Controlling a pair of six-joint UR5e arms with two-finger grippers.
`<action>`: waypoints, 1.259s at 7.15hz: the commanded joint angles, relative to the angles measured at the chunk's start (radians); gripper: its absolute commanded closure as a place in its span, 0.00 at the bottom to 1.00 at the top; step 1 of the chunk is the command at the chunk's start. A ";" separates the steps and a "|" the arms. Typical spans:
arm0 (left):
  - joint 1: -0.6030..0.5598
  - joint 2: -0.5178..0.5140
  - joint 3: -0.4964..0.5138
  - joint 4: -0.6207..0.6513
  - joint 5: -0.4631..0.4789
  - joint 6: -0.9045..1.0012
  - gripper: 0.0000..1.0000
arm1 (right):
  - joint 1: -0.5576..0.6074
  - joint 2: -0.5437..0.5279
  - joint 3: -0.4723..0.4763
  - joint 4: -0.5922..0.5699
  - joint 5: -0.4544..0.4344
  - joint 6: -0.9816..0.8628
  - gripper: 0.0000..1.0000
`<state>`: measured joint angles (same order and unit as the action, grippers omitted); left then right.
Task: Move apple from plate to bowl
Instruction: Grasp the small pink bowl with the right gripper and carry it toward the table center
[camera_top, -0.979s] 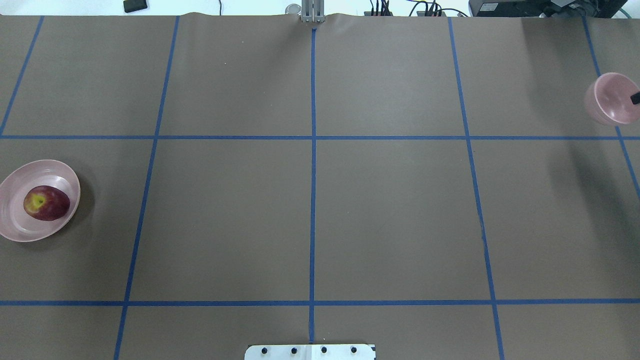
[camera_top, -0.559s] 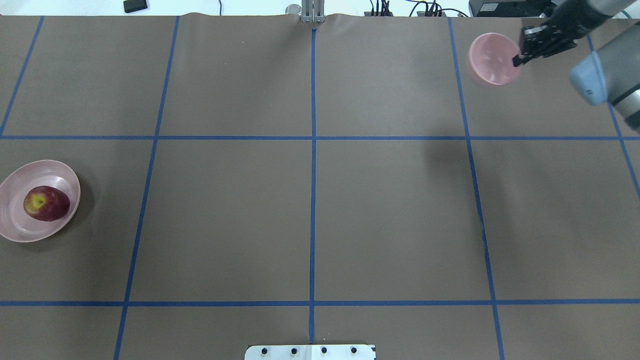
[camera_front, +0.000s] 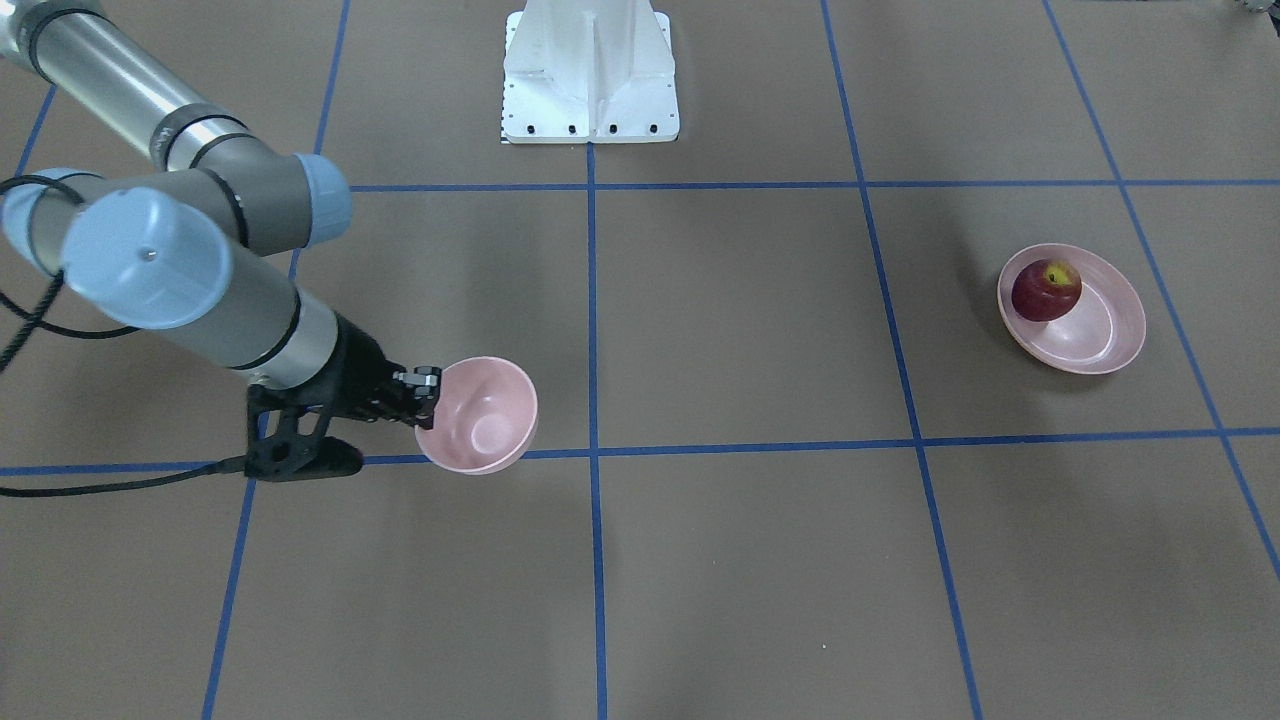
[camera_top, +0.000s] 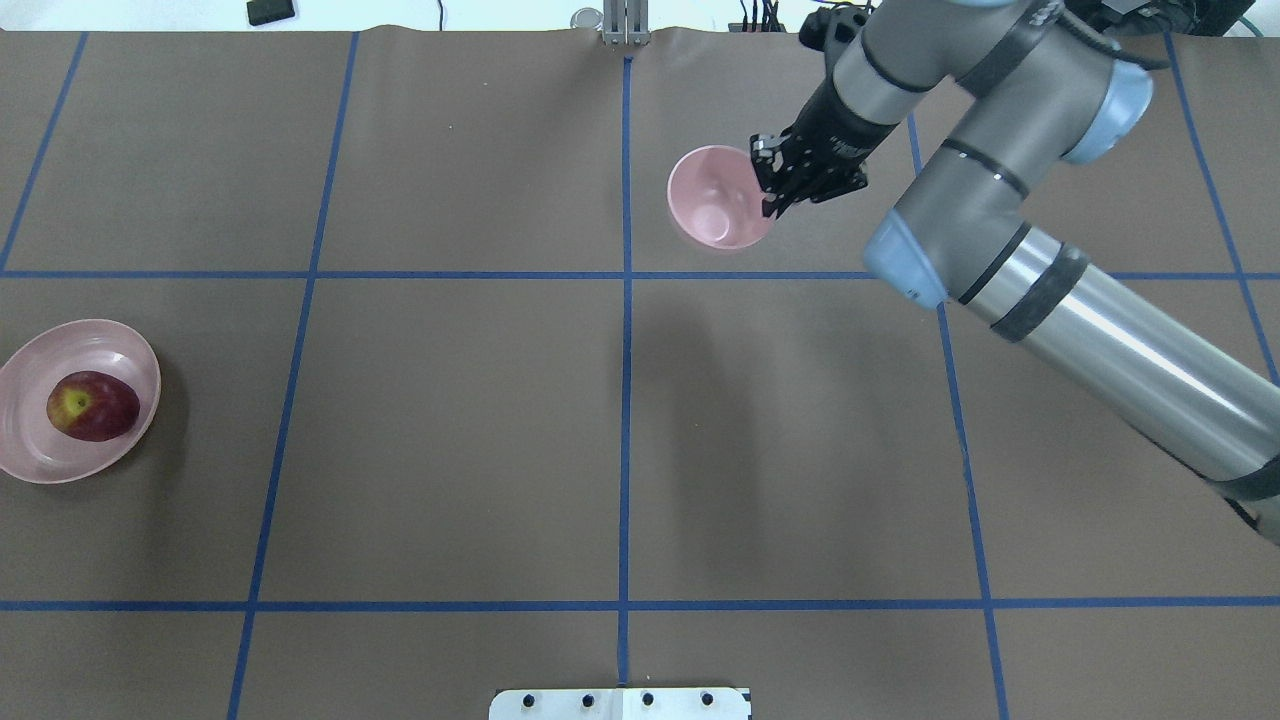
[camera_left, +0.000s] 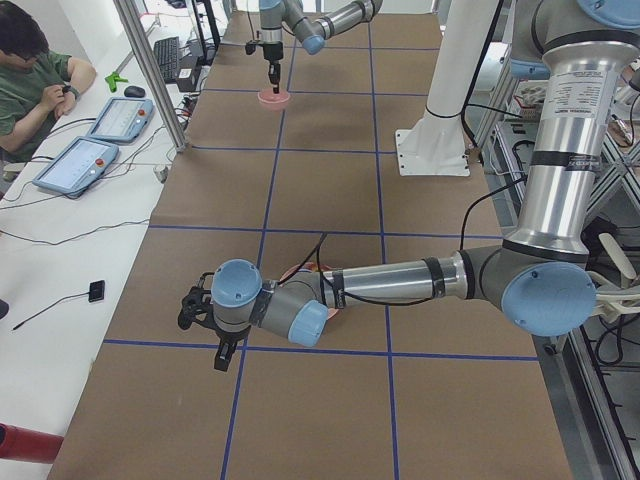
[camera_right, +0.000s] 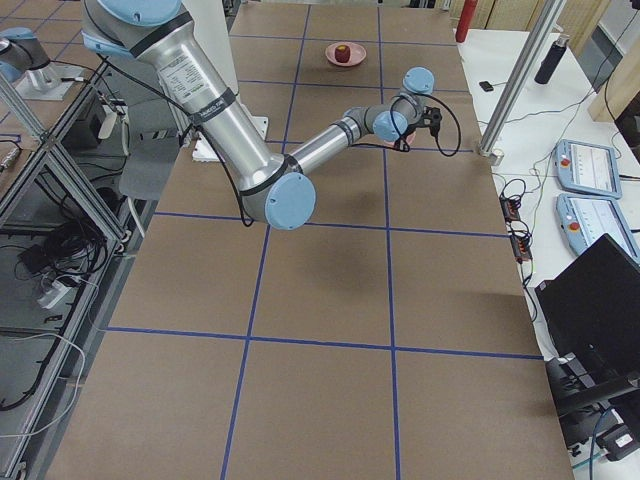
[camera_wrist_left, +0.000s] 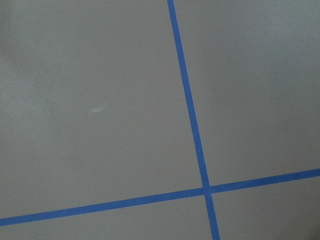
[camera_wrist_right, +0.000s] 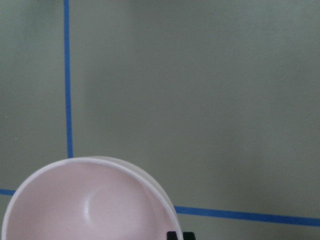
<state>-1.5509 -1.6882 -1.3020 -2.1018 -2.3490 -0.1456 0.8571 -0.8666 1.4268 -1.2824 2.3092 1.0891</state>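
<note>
The dark red apple (camera_top: 92, 406) with its yellow-green patch lies in the wide pink plate (camera_top: 35, 455) at the table's left edge; they also show in the front-facing view, apple (camera_front: 1046, 290) on plate (camera_front: 1105, 340). My right gripper (camera_top: 770, 190) is shut on the rim of the small deep pink bowl (camera_top: 712, 198) and holds it tilted above the table, just right of the centre line. The bowl (camera_wrist_right: 90, 210) fills the bottom left of the right wrist view. My left gripper (camera_left: 222, 352) shows only in the exterior left view, so I cannot tell its state.
Blue tape lines divide the brown table into squares. The white robot base plate (camera_top: 620, 703) sits at the near edge. An operator (camera_left: 30, 70) and two tablets (camera_left: 120, 118) are beyond the far side. The left wrist view shows only table and tape.
My right arm has carried the bowl from the far right edge leftward to near the centre line. The apple and plate have not moved.
</note>
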 joint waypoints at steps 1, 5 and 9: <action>0.000 -0.013 -0.003 -0.009 -0.068 -0.080 0.02 | -0.157 0.020 -0.003 -0.002 -0.114 0.063 1.00; 0.000 -0.011 -0.003 -0.011 -0.073 -0.080 0.02 | -0.190 0.098 -0.117 0.002 -0.169 0.063 1.00; 0.000 -0.011 -0.003 -0.012 -0.073 -0.081 0.02 | -0.182 0.116 -0.125 0.008 -0.178 0.069 0.00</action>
<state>-1.5509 -1.6997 -1.3043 -2.1136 -2.4210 -0.2259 0.6709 -0.7643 1.2997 -1.2751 2.1359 1.1536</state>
